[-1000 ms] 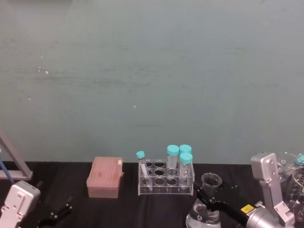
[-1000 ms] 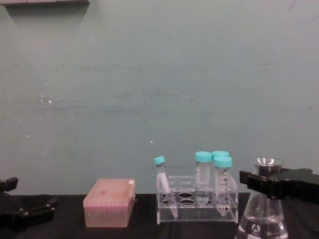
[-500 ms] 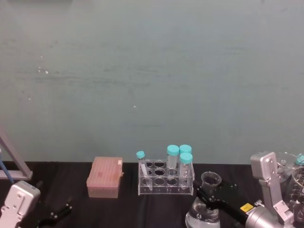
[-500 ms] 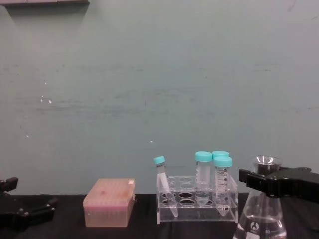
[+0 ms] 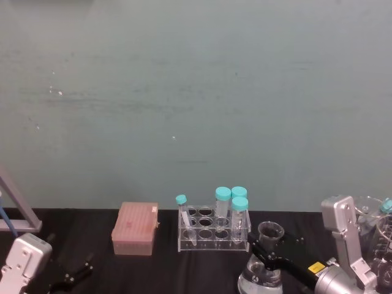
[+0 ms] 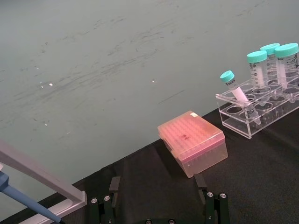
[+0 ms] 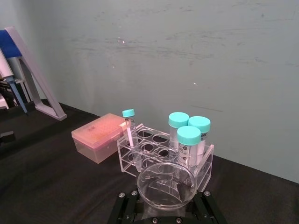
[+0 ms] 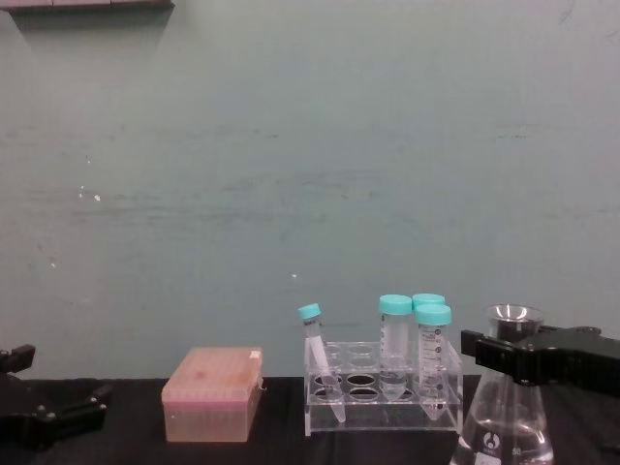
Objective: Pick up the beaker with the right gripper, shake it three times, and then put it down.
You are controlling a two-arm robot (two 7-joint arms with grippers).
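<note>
My right claw (image 8: 489, 351) is shut tight around the thin neck of the glass beaker (image 8: 506, 426). One finger sits on each side, just under the wide rim. The beaker stands straight up, to the right of the clear tube rack (image 8: 382, 387) and nearer to me. Blue-capped tubes (image 8: 433, 356) stand in that rack. A pink box (image 8: 212, 393) sits to its left. My left claw (image 6: 159, 205) rests low on my left side, fingers apart and holding nothing.

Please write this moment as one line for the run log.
right gripper: shut on neck of clear glass conical beaker | beaker: upright, beside clear tube rack | left gripper: parked low left, open
</note>
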